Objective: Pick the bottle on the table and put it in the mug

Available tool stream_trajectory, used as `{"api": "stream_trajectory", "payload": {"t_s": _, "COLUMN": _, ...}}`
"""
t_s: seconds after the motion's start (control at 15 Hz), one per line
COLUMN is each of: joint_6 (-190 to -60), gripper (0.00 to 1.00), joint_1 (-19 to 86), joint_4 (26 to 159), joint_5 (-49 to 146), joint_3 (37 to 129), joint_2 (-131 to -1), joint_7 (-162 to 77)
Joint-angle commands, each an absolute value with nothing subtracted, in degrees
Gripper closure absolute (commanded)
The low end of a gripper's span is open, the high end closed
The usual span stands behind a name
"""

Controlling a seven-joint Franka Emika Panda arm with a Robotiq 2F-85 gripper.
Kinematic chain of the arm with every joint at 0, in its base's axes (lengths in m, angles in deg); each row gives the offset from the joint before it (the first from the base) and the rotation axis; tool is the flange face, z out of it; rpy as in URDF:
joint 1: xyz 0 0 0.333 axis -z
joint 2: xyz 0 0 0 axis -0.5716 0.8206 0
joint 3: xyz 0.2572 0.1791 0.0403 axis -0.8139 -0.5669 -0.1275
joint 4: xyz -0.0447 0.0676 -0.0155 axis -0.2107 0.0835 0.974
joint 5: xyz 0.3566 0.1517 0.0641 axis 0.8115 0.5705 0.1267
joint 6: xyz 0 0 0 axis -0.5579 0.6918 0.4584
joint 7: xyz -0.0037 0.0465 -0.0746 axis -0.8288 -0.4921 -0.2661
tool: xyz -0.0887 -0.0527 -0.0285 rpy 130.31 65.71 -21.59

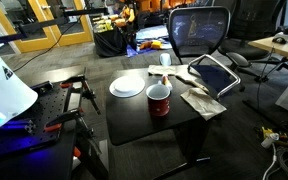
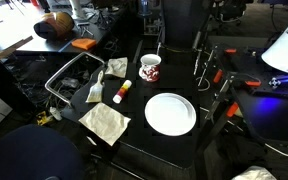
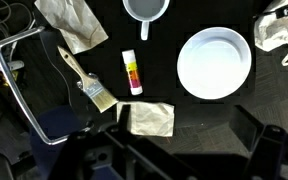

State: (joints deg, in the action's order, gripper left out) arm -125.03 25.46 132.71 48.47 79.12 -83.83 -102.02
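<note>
Step in hand: the approach. The gripper (image 3: 169, 150) hangs above the black table (image 3: 234, 115), jaws wide apart and holding nothing.
Bottle: the slim white-ended bottle lies flat on the table top, between a paintbrush (image 3: 84, 78) and the white plate (image 3: 215, 63), near the red mug (image 2: 150, 68) but not touching it.
Mug: upright at the table's edge, opening upward, apparently empty.
Next move: judged from here, descend over the bottle, align the jaws across its narrow body, close, then lift toward the mug.
</note>
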Motion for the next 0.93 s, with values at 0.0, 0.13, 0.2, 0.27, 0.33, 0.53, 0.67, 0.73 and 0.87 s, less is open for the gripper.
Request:
{"api": "stream_trajectory", "payload": {"t_s": 0.0, "joint_6": -129.0, "gripper": 0.0, "joint_1": 27.4, "joint_4": 130.9, "joint_5": 49.4, "joint_3": 77.4, "joint_2": -79.5, "joint_7": -107.3}}
{"api": "stream_trajectory", "payload": {"t_s": 0.13, "joint_6": -130.9, "gripper": 0.0, "joint_1": 28.0, "joint_4": 130.2, "joint_5": 50.1, "joint_3": 76.7, "joint_2": -77.2, "joint_7": -109.7}}
{"api": "stream_trajectory", "payload": {"t_s": 0.2, "joint_6": -132.0, "gripper": 0.0, "joint_1": 28.2, "joint_4": 129.7, "joint_5": 50.6, "joint_3": 76.3, "joint_2": -75.8, "joint_7": -111.1}}
{"api": "stream_trajectory", "payload": {"t_s": 0.27, "joint_6": -132.6, "gripper": 0.0, "joint_1": 28.5, "joint_4": 129.3, "joint_5": 50.8, "joint_3": 75.9, "joint_2": -74.7, "joint_7": -111.9}}
{"api": "stream_trajectory", "payload": {"t_s": 0.33, "joint_6": -133.2, "gripper": 0.0, "joint_1": 28.9, "joint_4": 128.6, "joint_5": 51.3, "joint_3": 75.4, "joint_2": -73.3, "joint_7": -113.2}}
{"api": "stream_trajectory", "payload": {"t_s": 0.53, "joint_6": -134.5, "gripper": 0.0, "joint_1": 30.1, "joint_4": 126.2, "joint_5": 51.6, "joint_3": 73.8, "joint_2": -69.1, "joint_7": -115.0}}
{"api": "stream_trajectory", "payload": {"t_s": 0.67, "joint_6": -134.5, "gripper": 0.0, "joint_1": 30.7, "joint_4": 124.4, "joint_5": 50.6, "joint_3": 73.0, "joint_2": -66.3, "joint_7": -114.9}}
{"api": "stream_trajectory", "payload": {"t_s": 0.73, "joint_6": -134.6, "gripper": 0.0, "joint_1": 30.9, "joint_4": 123.5, "joint_5": 50.2, "joint_3": 72.7, "joint_2": -65.0, "joint_7": -115.0}}
{"api": "stream_trajectory", "payload": {"t_s": 0.87, "joint_6": -134.7, "gripper": 0.0, "joint_1": 31.6, "joint_4": 121.8, "joint_5": 50.0, "joint_3": 72.0, "joint_2": -62.6, "joint_7": -115.1}}
